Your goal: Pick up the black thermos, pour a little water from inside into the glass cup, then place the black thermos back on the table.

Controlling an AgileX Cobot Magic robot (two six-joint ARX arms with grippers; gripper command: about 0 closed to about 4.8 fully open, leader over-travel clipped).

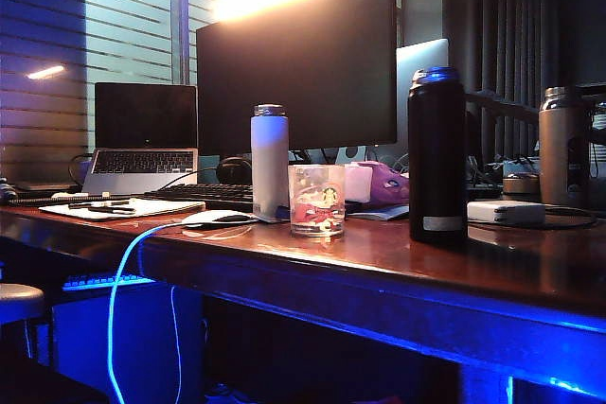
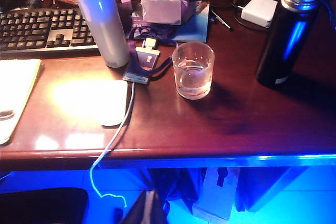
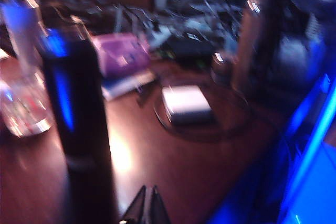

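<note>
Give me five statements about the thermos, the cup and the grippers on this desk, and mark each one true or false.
1. The black thermos stands upright on the table. True.
2. The glass cup is empty. False: it holds some water.
3. The right gripper is clamped on the thermos. False: its fingers are shut on nothing, beside the thermos.
4. The white bottle lies on its side. False: it stands upright.
5. The left gripper is in no view. True.
</note>
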